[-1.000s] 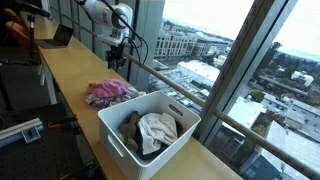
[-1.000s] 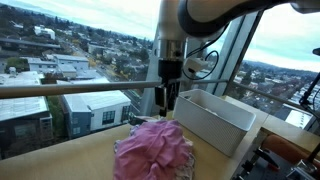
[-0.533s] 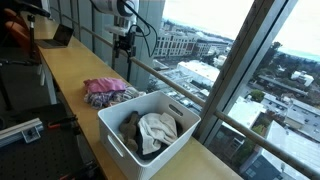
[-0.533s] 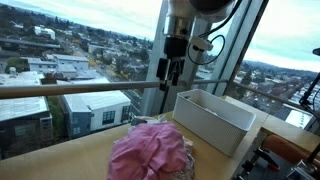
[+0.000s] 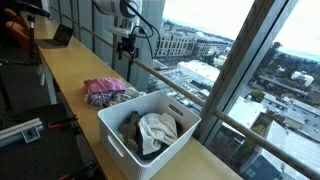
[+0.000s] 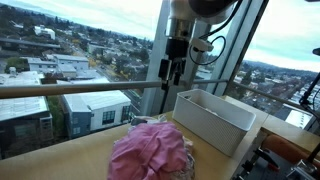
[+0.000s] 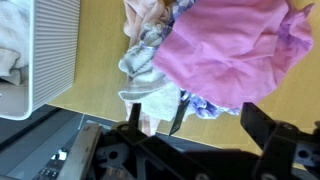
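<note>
Clothes (image 5: pixel 105 92) lie in a loose heap on the table (image 5: pixel 68 75), just beside the long side of the bin (image 5: pixel 118 141). A pink cloth (image 6: pixel 150 152) tops the heap, and a paler patterned piece (image 7: pixel 150 45) sticks out at one edge, toward the bin.

The pincer (image 5: pixel 125 46) hangs in the air well above the heap, touching nothing. Its jaws stand apart and hold nothing, pointing straight down. In an exterior view the pincer (image 6: pixel 172 72) shows against the window, with the heap below it and slightly to one side, nearer the camera. The arm reaches down to it from above, with a cable looped at the wrist.

In the wrist view the pink cloth (image 7: pixel 225 55) fills the upper right, and the dark fingers (image 7: pixel 268 135) frame the bottom edge. The heap lies under the span between the fingers. The bin's white wall (image 7: pixel 55 50) sits at the upper left, with bare wood between it and the heap.

Inside the bin lies more laundry (image 5: pixel 155 130), a white piece over darker ones. A railing (image 6: pixel 80 90) runs along the window behind the table, and a laptop (image 5: pixel 60 37) stands at the table's far end.
</note>
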{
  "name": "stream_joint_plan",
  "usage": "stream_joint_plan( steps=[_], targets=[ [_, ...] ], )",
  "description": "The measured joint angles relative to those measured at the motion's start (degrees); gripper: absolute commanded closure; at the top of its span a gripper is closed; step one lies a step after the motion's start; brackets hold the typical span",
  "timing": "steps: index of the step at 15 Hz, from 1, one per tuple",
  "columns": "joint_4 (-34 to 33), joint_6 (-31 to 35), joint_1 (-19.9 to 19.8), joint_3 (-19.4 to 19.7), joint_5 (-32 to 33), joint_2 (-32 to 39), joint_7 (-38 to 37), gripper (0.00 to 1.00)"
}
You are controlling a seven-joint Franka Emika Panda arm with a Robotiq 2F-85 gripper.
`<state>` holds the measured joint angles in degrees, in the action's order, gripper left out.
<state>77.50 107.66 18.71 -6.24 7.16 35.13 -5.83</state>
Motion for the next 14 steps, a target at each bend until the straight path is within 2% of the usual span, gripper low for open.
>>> stream_joint_plan(
  steps=[3,10,14],
  targets=[
    [-0.15,0.05,-3.28,1.97,0.23,0.00,0.42,0.00],
    [0.84,0.84,-14.41,5.40,-0.74,0.06,1.56,0.00],
    [4.45,4.84,-19.74,7.16,-1.67,0.61,2.70,0.00]
  ],
)
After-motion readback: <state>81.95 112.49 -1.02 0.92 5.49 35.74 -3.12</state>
